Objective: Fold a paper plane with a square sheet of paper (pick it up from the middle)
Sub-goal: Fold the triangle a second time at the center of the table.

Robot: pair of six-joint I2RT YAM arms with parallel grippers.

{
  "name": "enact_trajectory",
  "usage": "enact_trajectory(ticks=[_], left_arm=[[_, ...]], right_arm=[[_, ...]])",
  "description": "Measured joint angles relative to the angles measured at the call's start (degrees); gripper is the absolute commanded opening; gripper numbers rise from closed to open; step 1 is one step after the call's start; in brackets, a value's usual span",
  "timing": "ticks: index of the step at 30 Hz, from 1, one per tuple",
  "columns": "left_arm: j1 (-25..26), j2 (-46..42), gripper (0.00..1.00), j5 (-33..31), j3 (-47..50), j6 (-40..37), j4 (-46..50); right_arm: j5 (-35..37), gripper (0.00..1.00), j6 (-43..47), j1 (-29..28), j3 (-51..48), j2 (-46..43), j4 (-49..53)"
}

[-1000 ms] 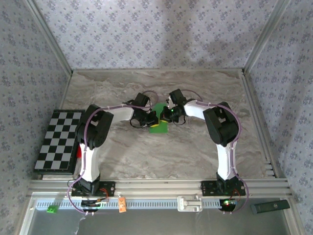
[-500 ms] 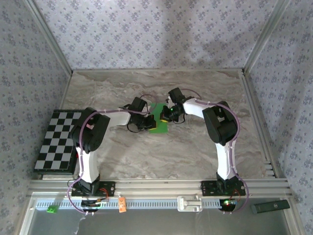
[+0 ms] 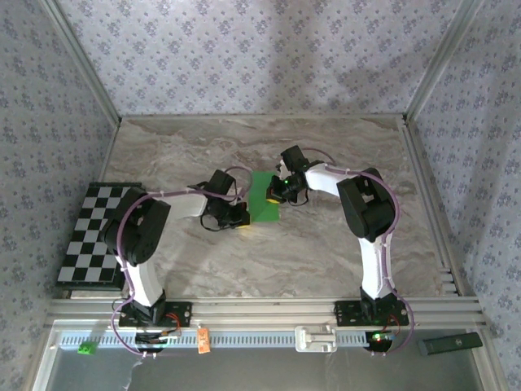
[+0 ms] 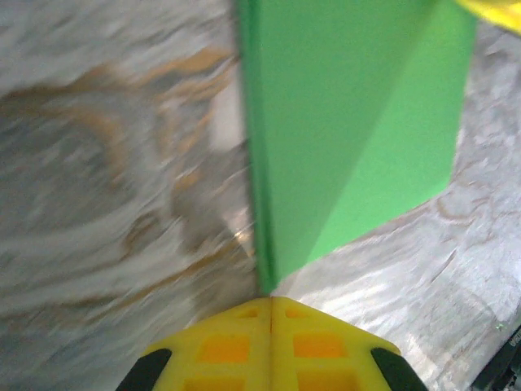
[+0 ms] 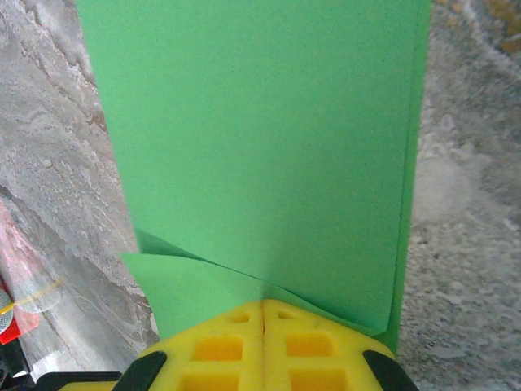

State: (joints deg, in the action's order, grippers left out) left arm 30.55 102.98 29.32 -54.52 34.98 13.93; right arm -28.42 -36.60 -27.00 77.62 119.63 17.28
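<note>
The square sheet of paper (image 3: 262, 195), bright green and folded, lies flat on the marble table between my two grippers. My left gripper (image 3: 244, 221) is shut, just off the sheet's near left corner. In the left wrist view its yellow tips (image 4: 271, 300) meet the pointed corner of the paper (image 4: 350, 122), with nothing visibly between them. My right gripper (image 3: 277, 194) is shut and low on the sheet's right side. In the right wrist view its tips (image 5: 264, 303) rest on the near edge of the paper (image 5: 260, 138), where two layers overlap.
A black-and-white checkered board (image 3: 98, 232) lies at the table's left edge. A tiny green cube (image 3: 85, 349), an orange tag (image 3: 203, 340) and a black bar (image 3: 449, 344) sit on the near rail. Patterned walls enclose three sides.
My left gripper slid off the paper toward the left and near side, still shut, uncovering the sheet, which now lies flat. The right gripper stayed on it.
</note>
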Motion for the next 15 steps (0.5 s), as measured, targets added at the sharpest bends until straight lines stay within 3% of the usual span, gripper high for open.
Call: enact_trajectory(ticks=[5, 11, 15], left_arm=[[-2.3, -1.6, 0.01, -0.3, -3.3, 1.1, 4.3], [-2.1, -1.2, 0.04, -1.9, -11.6, 4.0, 1.9], [-1.6, 2.3, 0.04, -3.2, -15.8, 5.7, 0.5]], right_arm=[[-0.2, 0.11, -0.2, 0.0, 0.0, -0.4, -0.3], [0.8, 0.33, -3.2, 0.3, -2.0, -4.8, -2.5], [1.6, 0.40, -5.8, 1.0, -4.8, -9.2, -4.7]])
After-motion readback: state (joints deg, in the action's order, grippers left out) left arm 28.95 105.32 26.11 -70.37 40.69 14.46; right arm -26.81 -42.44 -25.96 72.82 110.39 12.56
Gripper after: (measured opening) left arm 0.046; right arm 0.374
